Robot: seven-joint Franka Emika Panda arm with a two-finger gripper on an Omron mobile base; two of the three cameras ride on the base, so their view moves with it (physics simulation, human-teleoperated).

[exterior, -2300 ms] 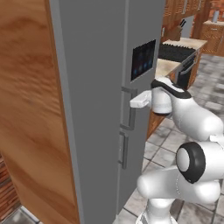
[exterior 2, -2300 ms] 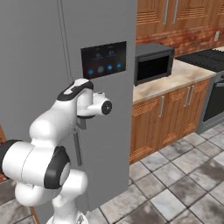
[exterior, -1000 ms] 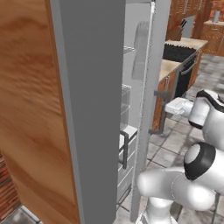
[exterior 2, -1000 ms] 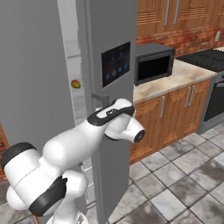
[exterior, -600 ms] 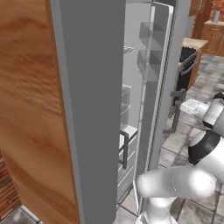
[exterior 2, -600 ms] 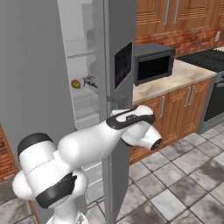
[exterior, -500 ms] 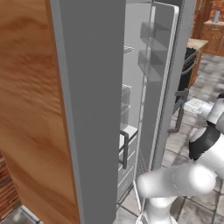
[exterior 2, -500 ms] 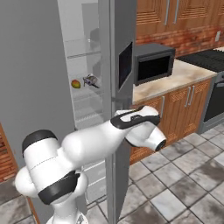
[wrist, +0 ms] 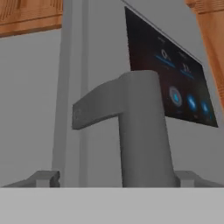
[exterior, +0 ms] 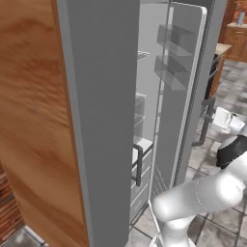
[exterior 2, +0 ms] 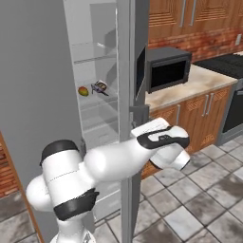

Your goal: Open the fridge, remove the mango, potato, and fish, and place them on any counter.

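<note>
Fridge door open, gripper spread wide around the door handle; the mango looks light, smooth, best pinched across its middle.

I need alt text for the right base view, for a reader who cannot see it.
The fridge stands with its right door swung open toward the camera, edge-on, and the white arm reaching around it. Inside, on a white shelf, lie a red-orange mango and a small dark fish.

A kitchen: fridge, microwave, wooden cabinets.
</note>
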